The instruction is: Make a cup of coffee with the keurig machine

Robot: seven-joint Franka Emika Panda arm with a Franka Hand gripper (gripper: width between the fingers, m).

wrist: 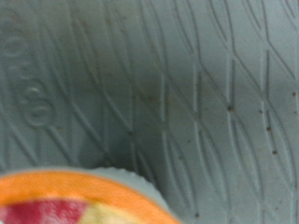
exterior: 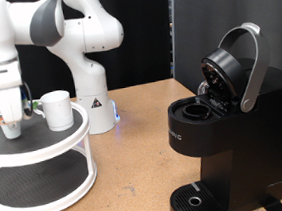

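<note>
- The tool (exterior: pixel 12 120) is low over the top shelf of a round two-tier stand (exterior: pixel 41 160) at the table's (exterior: pixel 136 156) left edge, right at a small pod (wrist: pixel 79 198); I cannot tell whether it grips it.
- The wrist view shows the pod's orange rim close against the shelf's grey patterned mat, so the fingers sit just above it.
- The cup (exterior: pixel 57 110) stands upright just beside the tool on that shelf.
- The coffee maker (exterior: pixel 220 138) stands well apart toward the table's right edge, its lid raised, so the pod chamber is open to receive a pod.
</note>
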